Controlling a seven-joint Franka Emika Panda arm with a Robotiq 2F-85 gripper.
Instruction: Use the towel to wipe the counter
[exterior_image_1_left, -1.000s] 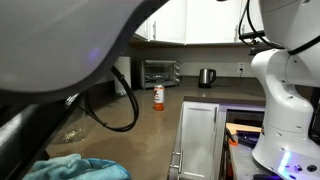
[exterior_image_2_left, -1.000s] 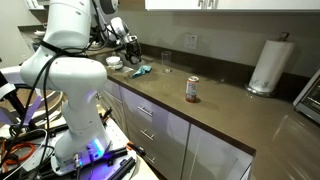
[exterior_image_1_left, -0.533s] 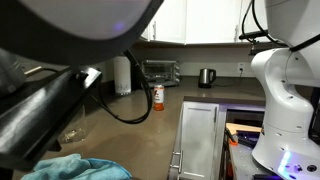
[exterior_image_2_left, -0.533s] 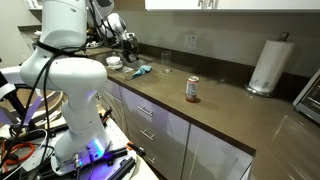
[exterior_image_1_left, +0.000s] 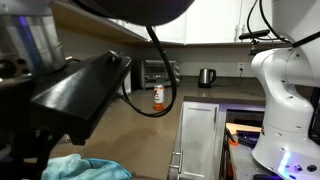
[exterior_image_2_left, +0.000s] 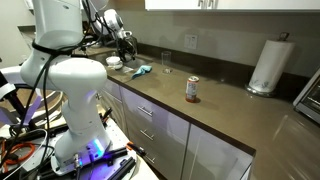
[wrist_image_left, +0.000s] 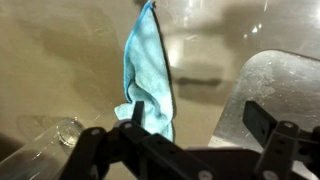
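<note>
Stretching up-frame in wrist view, towel (wrist_image_left: 150, 70) tapering upward, tool (wrist_image_left: 195, 112) spread wide.

The white robot arm (exterior_image_2_left: 58, 30) is leaning toward the frame's left edge in an exterior view, drawing its black two-fingered gripper (exterior_image_2_left: 122, 40) slightly up and leftward. Close to the camera, the black looped cable (exterior_image_1_left: 150, 95) is swinging rightward.
</note>
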